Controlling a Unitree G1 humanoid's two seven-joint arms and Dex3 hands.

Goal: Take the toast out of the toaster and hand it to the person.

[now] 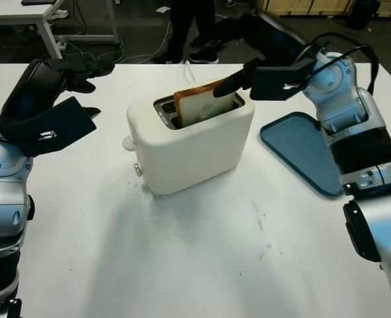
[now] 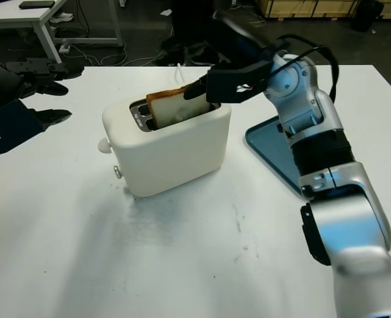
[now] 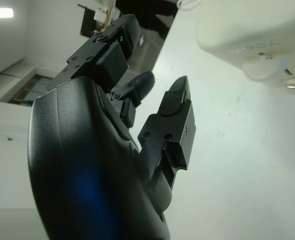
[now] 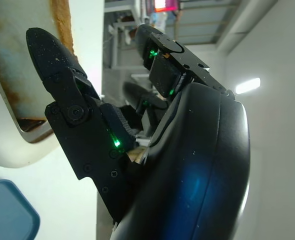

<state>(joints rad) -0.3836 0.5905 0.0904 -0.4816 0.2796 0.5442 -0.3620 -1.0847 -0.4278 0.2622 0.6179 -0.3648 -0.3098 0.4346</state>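
Left eye view: the left hand (image 1: pixel 63 99) hangs open and holding nothing above the white table (image 1: pixel 202 258), apart from the white toaster (image 1: pixel 189 142) at centre. A slice of toast (image 1: pixel 205 103) stands tilted in the toaster's slot, the right hand open at its upper corner. Beside it lies a blue tray (image 1: pixel 301 149).

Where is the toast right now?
The toast stands tilted in the toaster slot at the table's middle, the right hand at its upper edge.
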